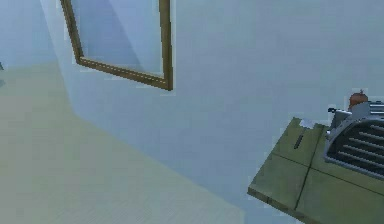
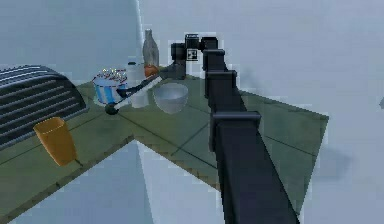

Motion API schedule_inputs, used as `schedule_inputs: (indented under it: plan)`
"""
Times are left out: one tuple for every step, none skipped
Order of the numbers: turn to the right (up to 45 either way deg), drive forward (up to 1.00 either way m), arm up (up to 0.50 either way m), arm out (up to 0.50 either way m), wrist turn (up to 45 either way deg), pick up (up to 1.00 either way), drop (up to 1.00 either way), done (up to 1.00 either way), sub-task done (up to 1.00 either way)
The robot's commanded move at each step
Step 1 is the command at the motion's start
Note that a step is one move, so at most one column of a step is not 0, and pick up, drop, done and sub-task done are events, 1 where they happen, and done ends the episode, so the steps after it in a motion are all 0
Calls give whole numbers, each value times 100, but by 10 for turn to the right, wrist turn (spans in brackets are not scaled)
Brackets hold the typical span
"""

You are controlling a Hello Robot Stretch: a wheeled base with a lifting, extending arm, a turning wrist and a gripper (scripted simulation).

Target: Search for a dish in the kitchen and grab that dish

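Arm side view: I have the dark square-section arm (image 2: 235,130) reaching out over the olive-green tiled bench (image 2: 295,120). Its two white marker squares (image 2: 191,47) sit at the far end. The jaws reach down and left from the markers, in front of the clutter at the back of the bench. I can't tell if they're clenched or released, and with items standing right behind them I can't tell if they hold anything.

The task item is the white round bowl (image 2: 170,97). It sits upright on the bench just left of the arm, right of the jaws in the picture. I can't tell whether it touches them.

Left of the bowl is a blue-and-white round pot (image 2: 108,85) with my gripper's straight fingers (image 2: 125,100) angling down in front of it. A tall pale bottle (image 2: 150,48) stands behind, near the wall, with a small orange thing (image 2: 150,70) at its base that's too small to identify. An orange tumbler (image 2: 57,140) stands near the front edge, well apart from the bowl. A grey ribbed rounded object (image 2: 35,95) takes the left end.

Forward view: I see a pale wall with a wood-framed panel (image 1: 120,40) at upper left, window or mirror, can't say which. The bench corner (image 1: 290,170) is at lower right, with the same grey ribbed object (image 1: 362,140) and a small reddish-brown blob (image 1: 357,98) behind it.
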Motion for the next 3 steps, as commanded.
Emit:
schedule_inputs:
  plan:
    - [0, 0, 0, 0, 450, 0, 0, 0, 0]
    - [0, 0, 0, 0, 210, 0, 0, 0, 0]
    - [0, 0, -12, 0, 0, 0, 0, 0, 0]
